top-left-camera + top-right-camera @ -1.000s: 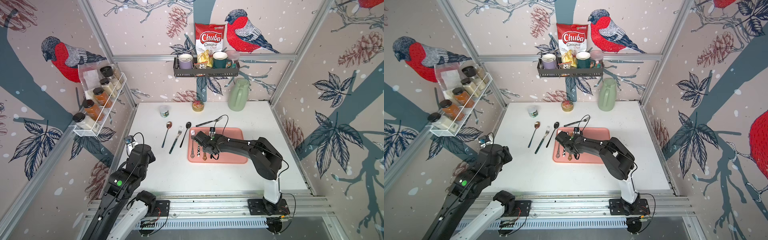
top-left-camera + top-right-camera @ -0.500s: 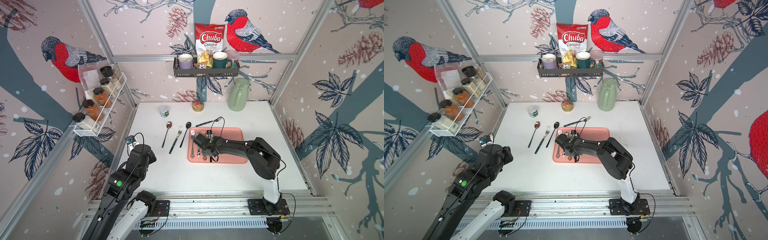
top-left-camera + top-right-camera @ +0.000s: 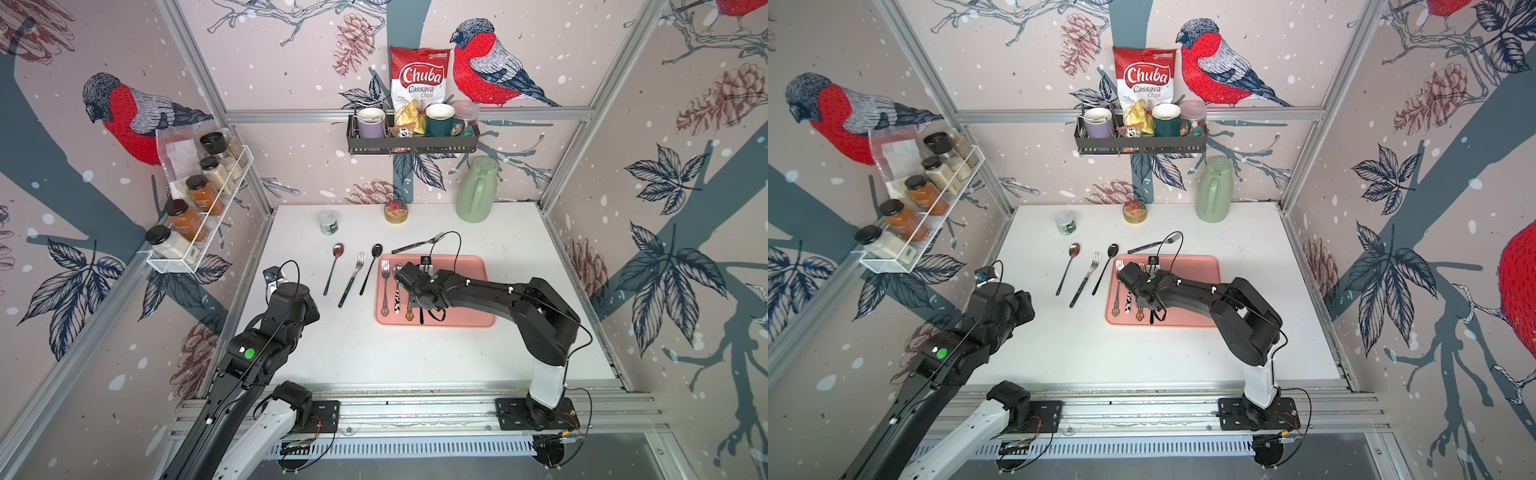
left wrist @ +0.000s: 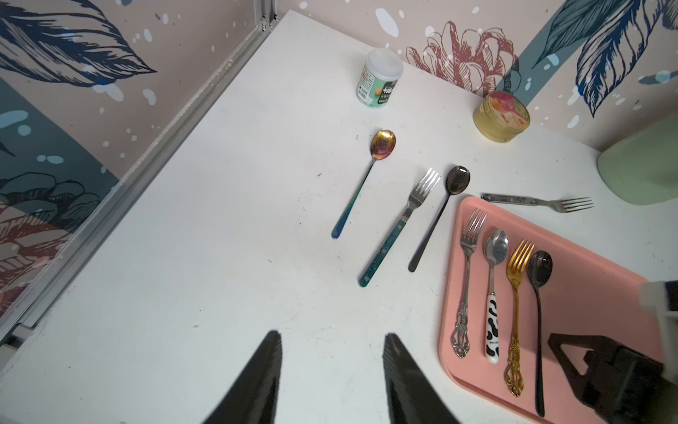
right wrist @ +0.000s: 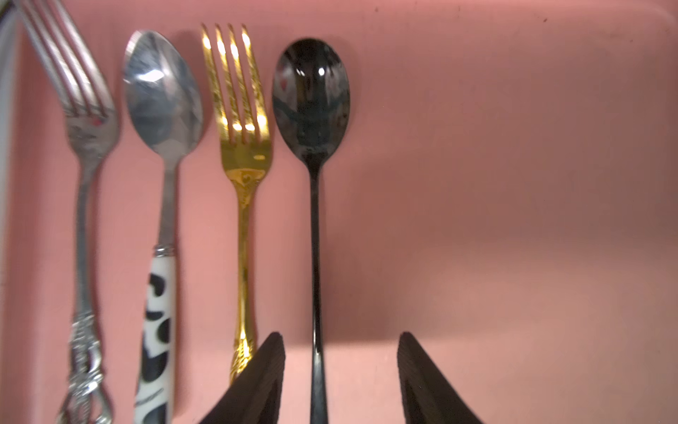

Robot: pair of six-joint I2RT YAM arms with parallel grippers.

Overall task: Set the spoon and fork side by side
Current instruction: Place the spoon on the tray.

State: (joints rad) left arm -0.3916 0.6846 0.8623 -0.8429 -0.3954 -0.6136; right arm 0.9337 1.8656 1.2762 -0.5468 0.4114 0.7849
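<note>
Since glossy black metal spoon (image 5: 312, 99) lies parallel beside ornate gold fork (image 5: 240, 110) on pink tray (image 5: 513, 165), right claw (image 5: 339, 336) hangs spread astride its handle.

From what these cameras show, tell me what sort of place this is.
Probably a staged kitchen nook in a robot test cell: a spice rack, a wall shelf with mugs, and cutlery on a pink tray.

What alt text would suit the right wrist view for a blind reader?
The open right gripper straddles the handle of a glossy black spoon on a pink tray. Beside it, in a row, lie a gold fork, a silver spoon with a black-and-white handle and an ornate silver fork.
</note>
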